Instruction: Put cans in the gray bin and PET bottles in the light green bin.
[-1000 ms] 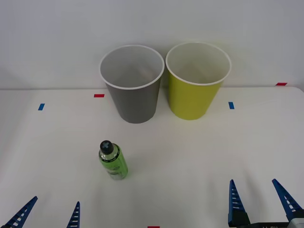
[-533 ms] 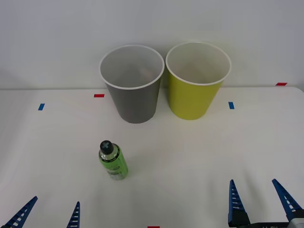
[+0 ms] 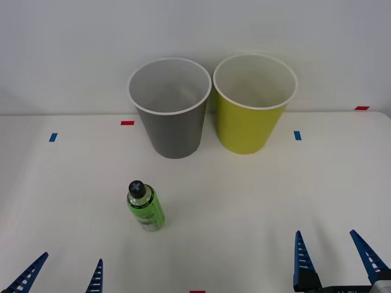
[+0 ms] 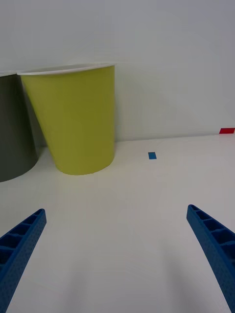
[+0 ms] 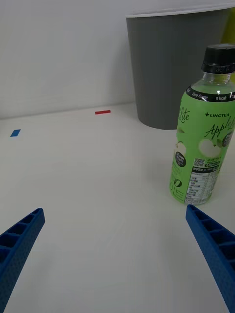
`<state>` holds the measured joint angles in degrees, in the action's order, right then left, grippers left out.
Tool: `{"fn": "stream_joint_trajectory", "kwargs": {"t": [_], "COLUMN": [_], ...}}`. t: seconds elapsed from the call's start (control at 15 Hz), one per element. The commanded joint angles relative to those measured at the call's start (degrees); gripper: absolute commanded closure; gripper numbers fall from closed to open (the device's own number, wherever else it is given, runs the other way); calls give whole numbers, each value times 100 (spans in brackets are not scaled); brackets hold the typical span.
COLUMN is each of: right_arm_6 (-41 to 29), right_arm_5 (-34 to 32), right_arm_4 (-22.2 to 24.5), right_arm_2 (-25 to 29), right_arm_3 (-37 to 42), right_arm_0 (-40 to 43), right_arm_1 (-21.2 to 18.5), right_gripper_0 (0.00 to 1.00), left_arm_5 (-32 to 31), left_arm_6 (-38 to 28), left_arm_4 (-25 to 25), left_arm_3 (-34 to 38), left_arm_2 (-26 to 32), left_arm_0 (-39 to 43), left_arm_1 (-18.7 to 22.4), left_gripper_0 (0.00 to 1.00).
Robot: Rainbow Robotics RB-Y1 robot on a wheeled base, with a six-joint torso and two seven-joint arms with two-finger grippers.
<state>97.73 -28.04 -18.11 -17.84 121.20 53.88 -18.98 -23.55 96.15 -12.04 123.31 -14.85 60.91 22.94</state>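
Nothing changed since a second ago: bottle (image 3: 145, 206) upright on the counter (image 3: 256, 195), near and left of gray bin (image 3: 170, 110) and light green bin (image 3: 253, 105), left claw (image 3: 61, 278) and right claw (image 3: 335, 259) released, sorting not begun.

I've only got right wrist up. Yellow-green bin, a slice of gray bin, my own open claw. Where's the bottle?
Observer: The bottle stands upright on the table, in front of the gray bin and a little to the robot's left of it, apart from it.
Operator: Is left claw near it?
Observer: The left claw is open at the table's near edge, short of the bottle and not touching it.
Operator: Cap on?
Observer: Yes, a dark cap sits on top; the body is bright green with a printed label.
Operator: Anything in the bins?
Observer: The front view shows only pale insides in the gray bin and the light green bin.
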Motion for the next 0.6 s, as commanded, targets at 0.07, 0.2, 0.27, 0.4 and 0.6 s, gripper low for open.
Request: {"fn": "stream_joint_trajectory", "kwargs": {"t": [0.07,0.2,0.27,0.4,0.6], "right_arm_6": [0,0,0,0,0], "right_arm_5": [0,0,0,0,0], "right_arm_4": [0,0,0,0,0], "right_arm_2": [0,0,0,0,0], "right_arm_3": [0,0,0,0,0], "right_arm_0": [0,0,0,0,0], "right_arm_1": [0,0,0,0,0], "right_gripper_0": [0,0,0,0,0], "left_arm_5": [0,0,0,0,0], "left_arm_6": [0,0,0,0,0], "left_arm_4": [0,0,0,0,0], "left_arm_3": [0,0,0,0,0], "left_arm_2": [0,0,0,0,0], "left_arm_0": [0,0,0,0,0], "left_arm_1": [0,0,0,0,0], "left_gripper_0": [0,0,0,0,0]}}
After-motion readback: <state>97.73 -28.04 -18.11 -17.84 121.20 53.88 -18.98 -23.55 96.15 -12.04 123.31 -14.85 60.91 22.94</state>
